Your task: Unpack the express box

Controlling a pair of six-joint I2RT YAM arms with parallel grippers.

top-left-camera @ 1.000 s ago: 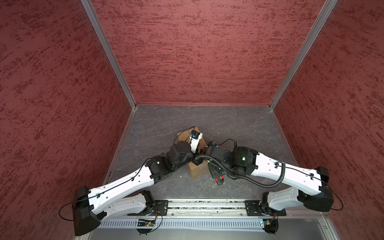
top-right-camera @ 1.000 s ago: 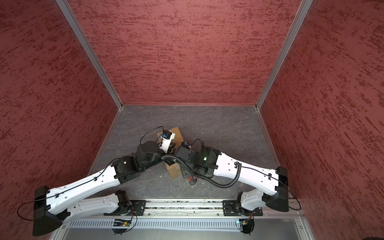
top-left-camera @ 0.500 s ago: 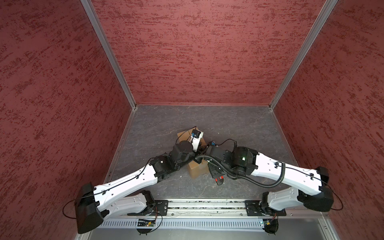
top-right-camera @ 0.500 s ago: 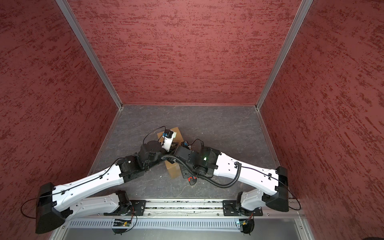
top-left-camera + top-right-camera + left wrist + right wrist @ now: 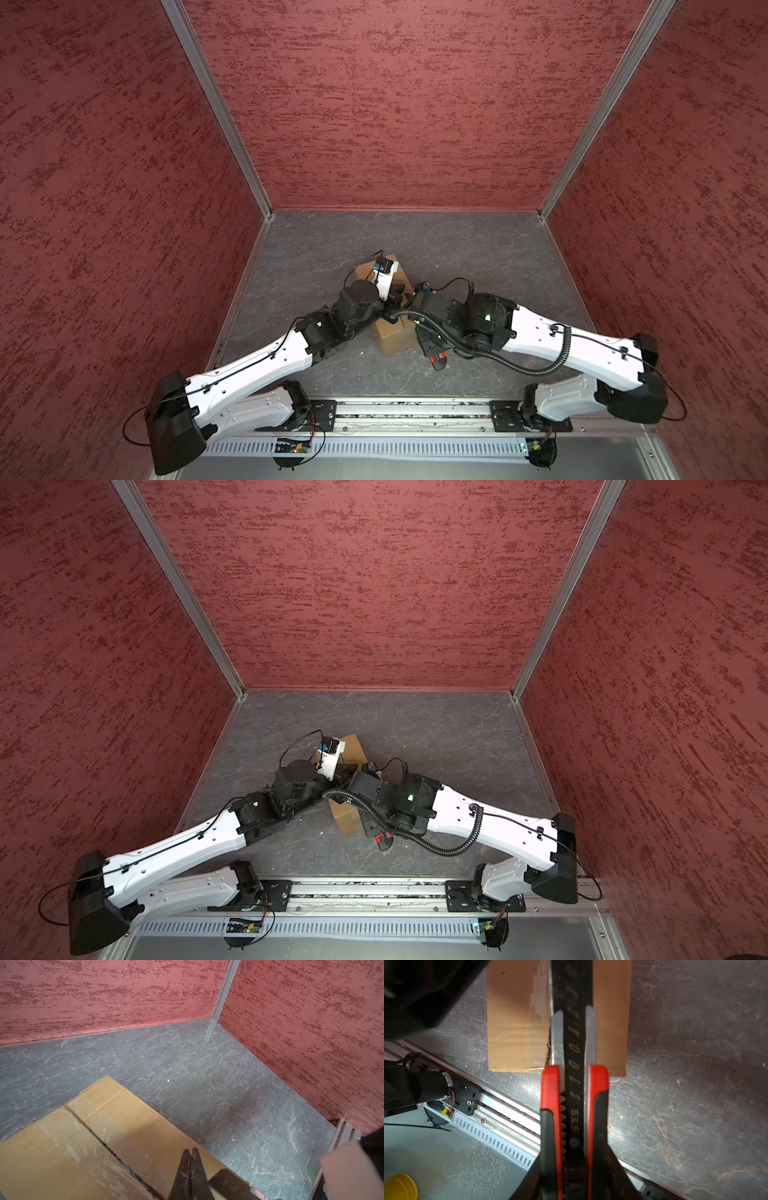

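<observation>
Two scraps of white lettering legible, "TOOLS" and "SKS", both along the black spine of the red-and-black utility knife (image 5: 574, 1053); remaining letters farther along too blurred to read

Clamped around that knife's handle: right gripper (image 5: 574, 1167), with the knife's spine stretching out over the top face of the plain brown corrugated cardboard express box (image 5: 512, 1032), right along a strip of glossy clear tape (image 5: 536, 1022)

Lying near the middle of the grey marbled tabletop (image 5: 457, 249) in both top views, same express box, largely hidden beneath the two wrists meeting above it, only its near end and far corner showing

Poised over the box's top face, close to its long edge and just beside the dark centre seam (image 5: 93, 1132): left gripper (image 5: 190, 1153), jaws pressed tightly together with nothing visible between them; contact with the cardboard impossible to judge

Against a second ago: left gripper gone from partly spread to fully closed; right gripper's hold on the knife unchanged; box in the same spot on the tabletop
</observation>
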